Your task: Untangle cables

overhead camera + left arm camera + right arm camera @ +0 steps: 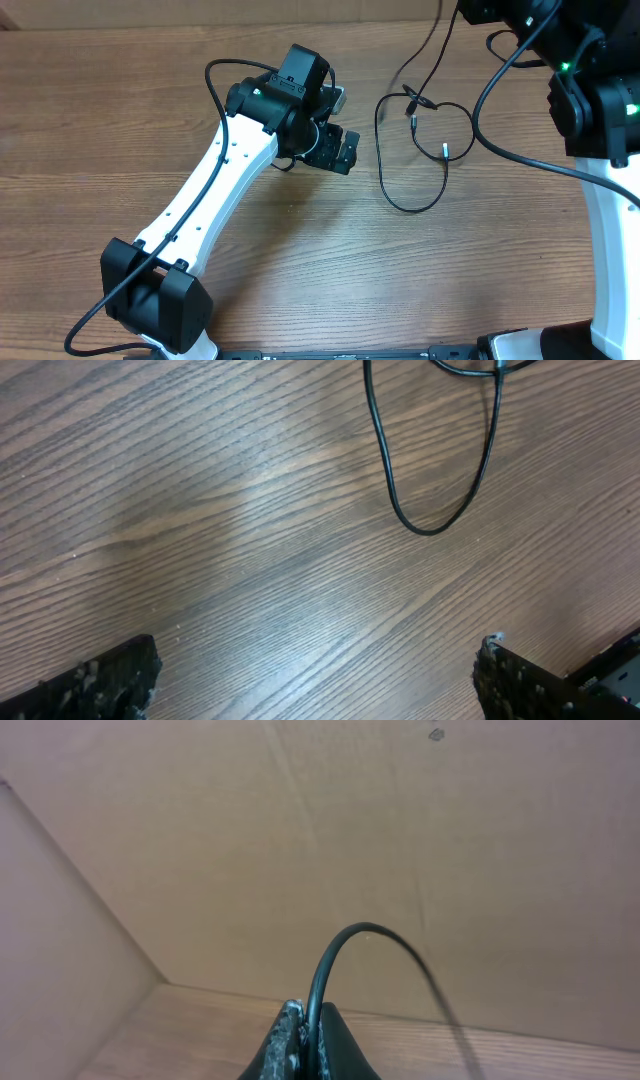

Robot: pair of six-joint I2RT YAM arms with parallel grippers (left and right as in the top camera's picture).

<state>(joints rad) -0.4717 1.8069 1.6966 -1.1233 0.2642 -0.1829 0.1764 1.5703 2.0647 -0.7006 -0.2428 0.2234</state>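
The cables (408,210) lie right of the table's middle as one thin black loop with small silvery plug ends (445,150). Strands run from it up past the top edge. My left gripper (345,150) hovers just left of the loop, open and empty. In the left wrist view its fingers (110,680) stand wide apart over bare wood, with the loop's end (430,532) ahead of them. My right gripper (310,1015) is shut on a black cable (362,928) that arches up and away from its tips. That gripper is out of the overhead view.
The right arm (590,90) stands at the table's far right with thicker black cords (520,155) trailing from it. A brown cardboard wall (300,840) rises behind the table's far edge. The left arm's base (160,300) sits at the front left.
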